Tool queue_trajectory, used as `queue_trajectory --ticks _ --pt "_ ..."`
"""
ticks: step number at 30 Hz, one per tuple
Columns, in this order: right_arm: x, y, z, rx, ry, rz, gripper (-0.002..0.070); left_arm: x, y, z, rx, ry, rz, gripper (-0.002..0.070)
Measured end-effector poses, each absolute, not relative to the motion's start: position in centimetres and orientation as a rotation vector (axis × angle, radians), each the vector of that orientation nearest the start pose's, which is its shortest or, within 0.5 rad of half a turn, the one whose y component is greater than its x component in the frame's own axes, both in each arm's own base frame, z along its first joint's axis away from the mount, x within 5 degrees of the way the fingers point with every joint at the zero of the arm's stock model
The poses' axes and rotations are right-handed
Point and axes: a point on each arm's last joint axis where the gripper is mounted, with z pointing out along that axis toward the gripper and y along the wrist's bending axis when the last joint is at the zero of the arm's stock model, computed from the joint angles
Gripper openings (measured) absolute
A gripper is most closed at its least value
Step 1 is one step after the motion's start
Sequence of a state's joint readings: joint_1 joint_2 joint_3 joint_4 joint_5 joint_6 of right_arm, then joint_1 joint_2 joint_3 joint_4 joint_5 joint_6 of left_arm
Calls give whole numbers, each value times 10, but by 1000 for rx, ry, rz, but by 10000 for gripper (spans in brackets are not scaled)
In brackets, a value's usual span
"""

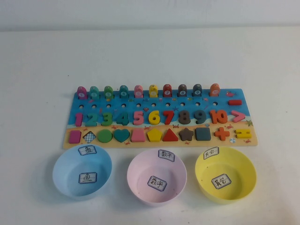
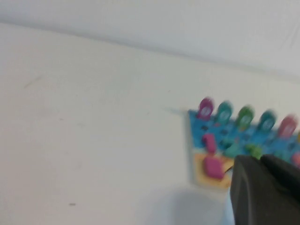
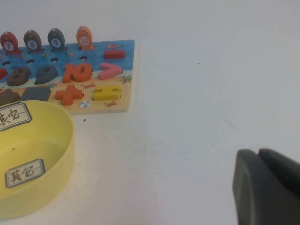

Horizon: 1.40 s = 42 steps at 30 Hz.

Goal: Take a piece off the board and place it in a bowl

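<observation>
white table (image 1: pixel 150 56) lies bare around board (image 1: pixel 159 119) and bowls; left hand (image 2: pixel 262 187), right hand (image 3: pixel 267 187) off-board.

Digits 1–10 on board (image 1: pixel 154 119), 数字 on pink bowl (image 1: pixel 140 180)

Magenta-pink piece (image 1: pixel 78 119) on the blue, sandy-striped board (image 1: pixel 159 118); pale pink bowl (image 1: pixel 156 177); seemingly dark grey fingers (image 3: pixel 267 187).

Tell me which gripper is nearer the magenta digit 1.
Left. The left gripper hangs just off the board's left end, where the magenta digit 1 sits. The right gripper hovers over bare table beyond the far end.
</observation>
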<state>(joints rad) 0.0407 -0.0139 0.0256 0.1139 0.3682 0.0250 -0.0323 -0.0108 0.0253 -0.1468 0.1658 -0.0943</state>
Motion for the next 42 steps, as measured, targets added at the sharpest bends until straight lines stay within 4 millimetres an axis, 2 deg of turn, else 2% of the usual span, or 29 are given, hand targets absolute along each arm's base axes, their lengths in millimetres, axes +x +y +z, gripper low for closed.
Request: queue_trajectory --ticks 3,5,9,14,17,20,23,26,30,34,38,42 --pt "52 6 172 56 1863 157 -17 57 -4 199 -457 1530 -544 -5" --pt "52 6 172 56 1863 157 -17 57 -3 203 -575 1445 -668 -4" --pt "52 6 172 56 1863 157 -17 56 1 211 -613 1334 -704 -5" --pt "52 6 172 56 1863 157 -17 55 2 214 -599 1310 -685 -5" --pt "52 6 172 56 1863 157 -17 56 -1 207 -598 1389 -690 -5" --pt "52 6 172 56 1863 157 -17 57 -8 203 -575 1560 -691 -5" --pt "52 6 172 56 1863 157 -17 59 -14 222 -455 1730 -621 -5" --pt "52 6 172 56 1863 157 -17 66 -19 257 -267 1874 -513 -5" --pt "52 6 172 56 1863 157 -17 89 -22 305 -13 2088 -344 -4" --pt "52 6 172 56 1863 157 -17 131 -22 336 217 2325 -213 -5" --pt "52 6 172 56 1863 157 -17 176 -22 346 329 2503 -166 -5" --pt "52 6 172 56 1863 157 -17 225 -33 345 464 2628 -90 -4"
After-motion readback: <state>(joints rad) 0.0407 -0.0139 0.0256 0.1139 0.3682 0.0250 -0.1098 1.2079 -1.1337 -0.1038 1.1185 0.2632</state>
